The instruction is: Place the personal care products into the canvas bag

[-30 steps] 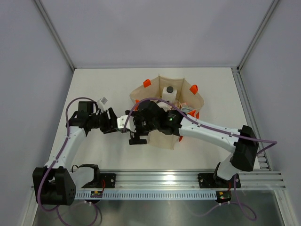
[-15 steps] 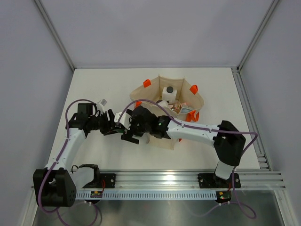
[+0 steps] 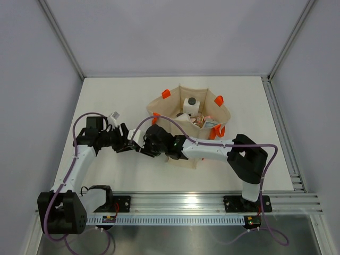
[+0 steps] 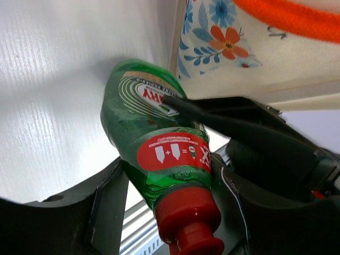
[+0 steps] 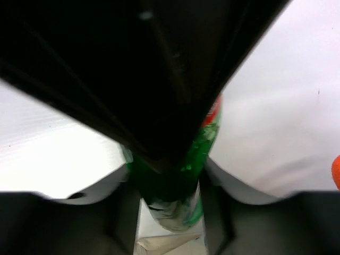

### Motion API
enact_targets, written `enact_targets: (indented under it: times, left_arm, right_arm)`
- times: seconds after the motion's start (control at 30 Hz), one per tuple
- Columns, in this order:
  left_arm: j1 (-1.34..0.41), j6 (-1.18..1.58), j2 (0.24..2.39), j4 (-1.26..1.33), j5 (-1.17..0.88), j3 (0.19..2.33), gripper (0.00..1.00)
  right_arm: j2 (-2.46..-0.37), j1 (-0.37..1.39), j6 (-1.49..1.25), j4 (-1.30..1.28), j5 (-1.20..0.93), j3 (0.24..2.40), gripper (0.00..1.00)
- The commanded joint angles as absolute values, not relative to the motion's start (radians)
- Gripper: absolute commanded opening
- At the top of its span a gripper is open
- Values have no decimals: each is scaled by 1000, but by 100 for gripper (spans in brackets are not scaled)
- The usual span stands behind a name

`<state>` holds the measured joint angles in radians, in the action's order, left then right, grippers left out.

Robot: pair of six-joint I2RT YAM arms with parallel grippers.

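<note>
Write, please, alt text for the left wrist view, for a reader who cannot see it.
A green red-capped bottle sits tilted between the fingers of the left tool, cap toward the camera, with the white table behind. A dark finger of the right tool reaches its upper label from the right. Beyond stands the canvas bag, showing its flower print and orange handle.

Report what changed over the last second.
The right gripper came down beside the left gripper. Its fingers now flank the green bottle that the left gripper holds. Whether they have closed on it cannot be told. The left gripper, still clamped on the bottle, and the bag stayed where they were.
</note>
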<state>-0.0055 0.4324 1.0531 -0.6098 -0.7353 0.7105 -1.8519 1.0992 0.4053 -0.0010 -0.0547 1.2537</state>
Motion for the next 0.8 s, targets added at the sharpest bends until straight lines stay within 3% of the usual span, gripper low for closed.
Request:
enact_targets:
  times: [0.0,0.03,0.07,0.13,0.2,0.27,0.3,0.37,0.4,0.43,0.47,0.77]
  left_arm:
    - [-2,466,1005,-531,-867,735,2]
    - [0,469,997,-531,-867,736,5]
    - [-2,474,993,-531,-868,738,16]
    - [21,489,971,-529,-867,741,25]
    - [23,491,956,-534,-858,753,44]
    - [25,482,930,-549,-851,768,55]
    - [26,477,919,-555,-832,779,69]
    - [28,479,882,-575,-805,813,74]
    - [28,486,868,-577,-792,822,85]
    - [28,491,856,-584,-782,845,87]
    - [28,495,838,-591,-772,857,99]
    - [29,451,773,-701,-632,991,99]
  right_arm:
    - [-1856,1112,387,94,-97,1247,37]
    - [-1855,1112,387,95,-107,1247,32]
    - [-1850,1114,388,95,-115,1246,23]
    - [-1842,1114,390,89,-130,1246,16]
    - [-1824,1112,391,86,-158,1238,6]
    - [-1790,1112,400,83,-182,1221,2]
    - [-1781,1112,403,77,-192,1213,1]
    - [-1743,1114,423,54,-228,1204,0]
    - [-1733,1112,431,26,-238,1201,0]
    - [-1721,1112,443,11,-256,1198,0]
    - [-1701,1112,451,5,-262,1198,0]
    - [-1537,1112,574,-264,-393,1230,0]
